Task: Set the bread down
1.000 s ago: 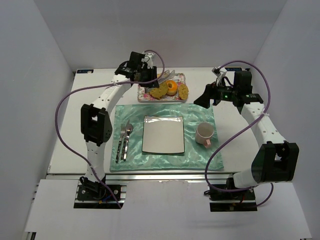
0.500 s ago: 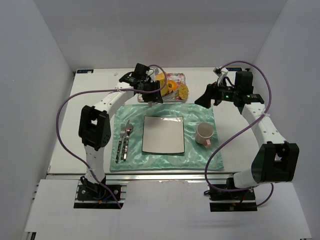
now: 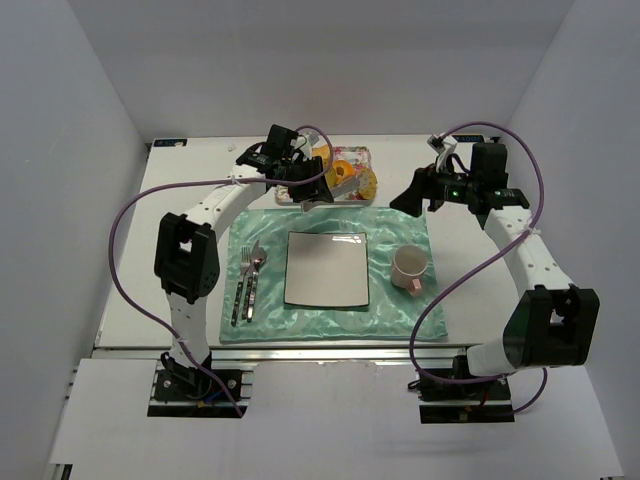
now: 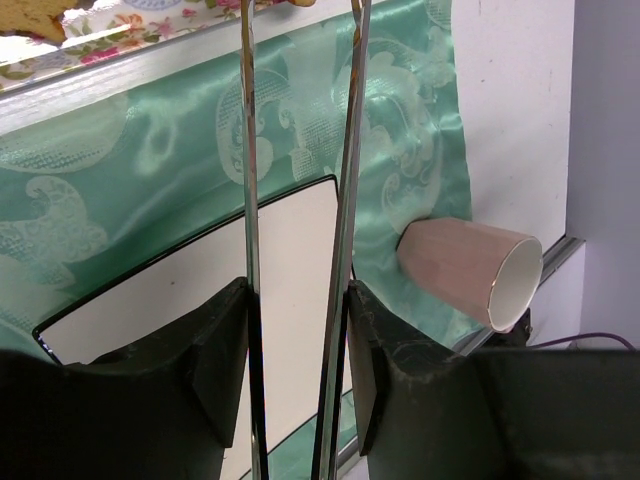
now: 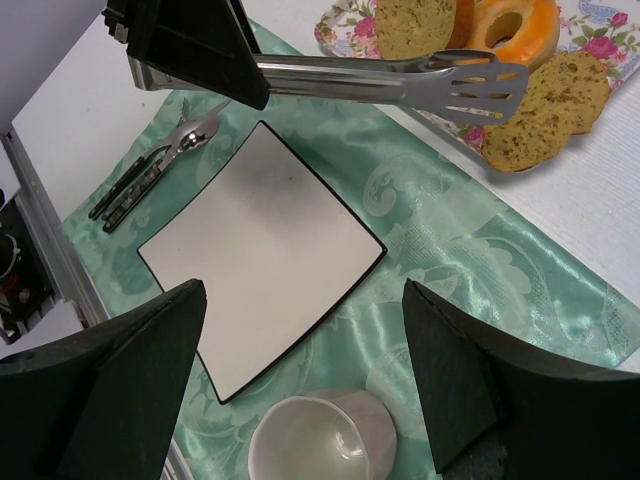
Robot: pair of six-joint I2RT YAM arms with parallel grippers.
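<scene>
The bread (image 5: 545, 110), a flat golden-brown oval slice, lies at the right end of the flowered tray (image 5: 340, 25) and shows in the top view (image 3: 367, 182) too. My left gripper (image 3: 303, 187) is shut on metal tongs (image 5: 400, 80), whose two arms run up between its fingers (image 4: 297, 300). The tong tips hang slightly apart and empty over the tray's right end, at the bread. My right gripper (image 3: 408, 197) is open and empty, hovering above the mat (image 5: 305, 385).
An olive-brown loaf piece (image 5: 415, 25) and an orange bun (image 5: 510, 25) share the tray. A white square plate (image 3: 326, 268) sits on the green placemat (image 3: 400, 310), with a pink cup (image 3: 410, 268) to its right and a fork and knife (image 3: 248, 285) to its left.
My left arm has swung from behind the tray's left end forward and right, bringing the tongs over the tray's right end. The right arm has not moved.
</scene>
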